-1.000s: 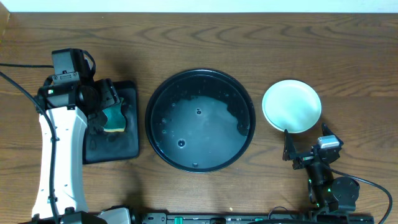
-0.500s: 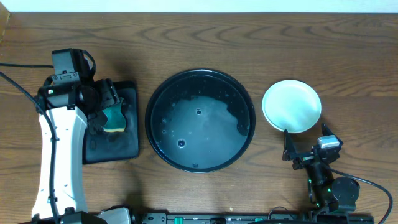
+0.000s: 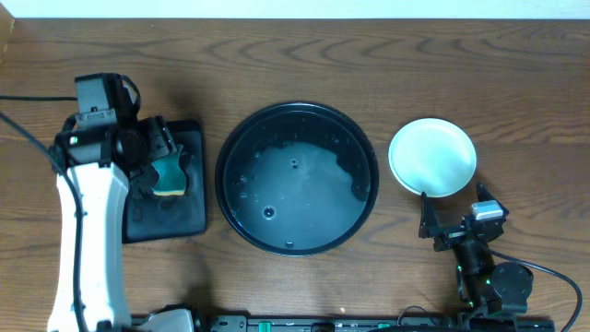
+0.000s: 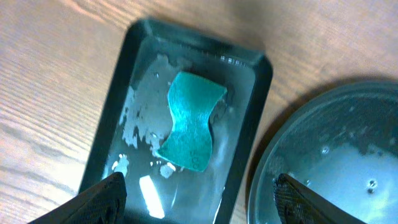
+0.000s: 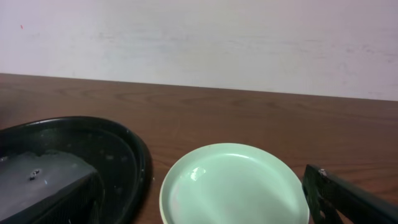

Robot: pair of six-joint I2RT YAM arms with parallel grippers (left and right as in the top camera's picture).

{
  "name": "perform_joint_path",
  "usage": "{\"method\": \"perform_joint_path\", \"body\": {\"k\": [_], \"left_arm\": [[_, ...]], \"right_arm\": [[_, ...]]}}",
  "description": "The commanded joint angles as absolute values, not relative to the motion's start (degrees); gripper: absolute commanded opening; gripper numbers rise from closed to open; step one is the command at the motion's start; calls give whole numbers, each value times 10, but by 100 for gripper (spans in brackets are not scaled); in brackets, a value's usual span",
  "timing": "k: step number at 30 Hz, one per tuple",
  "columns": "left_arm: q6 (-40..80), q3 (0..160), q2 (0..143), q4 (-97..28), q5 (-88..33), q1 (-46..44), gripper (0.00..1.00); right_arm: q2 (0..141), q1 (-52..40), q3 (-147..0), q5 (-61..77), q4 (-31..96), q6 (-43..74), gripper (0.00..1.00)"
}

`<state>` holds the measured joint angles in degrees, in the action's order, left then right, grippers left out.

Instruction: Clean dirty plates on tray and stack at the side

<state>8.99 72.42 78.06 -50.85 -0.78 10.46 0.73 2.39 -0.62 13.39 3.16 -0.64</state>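
A pale mint plate (image 3: 432, 157) lay on the bare table (image 3: 295, 55) to the right of the round black tray (image 3: 224, 175), near it but not touching. Only that one upturned face showed, clean and glossy. Whether the other plates sat stacked beneath it could not be told from above, and the right wrist view cut off its lower edge.

The tray itself held no plate. A thin film of water and a few droplets lay on its floor, and nothing else.

On the far side of the tray, the teal sponge (image 4: 191, 120) lay flat in the small rectangular black tray (image 4: 118, 81), among wet patches and specks of foam.

The left gripper (image 4: 199, 199) hovered above that small tray with its jaws spread wide and nothing between them; the sponge was well clear of both fingers. The right gripper (image 5: 202, 202) hung well above the table by the near edge of the plate, also released and empty, its fingers to either side of the view and not touching the rim.

Judged from this layout, the work looked finished or very nearly so: no dirty plate remained on the tray, the sponge was put down, and both arms were free. The one open question was the stack's count, which these views could not settle.
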Motion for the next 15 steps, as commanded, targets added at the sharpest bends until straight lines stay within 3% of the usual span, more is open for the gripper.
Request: {"method": "perform_joint_path", "body": {"k": [1, 8, 15], "left_arm": [[81, 685, 704, -474, 7, 86, 77], [-25, 517, 522, -264, 4, 5, 77], [-83, 354, 357, -157, -52, -4, 77]], "right_arm": [[4, 29, -3, 140, 31, -1, 99], [4, 29, -3, 140, 31, 0, 99], [4, 29, -3, 140, 31, 0, 99]]}}
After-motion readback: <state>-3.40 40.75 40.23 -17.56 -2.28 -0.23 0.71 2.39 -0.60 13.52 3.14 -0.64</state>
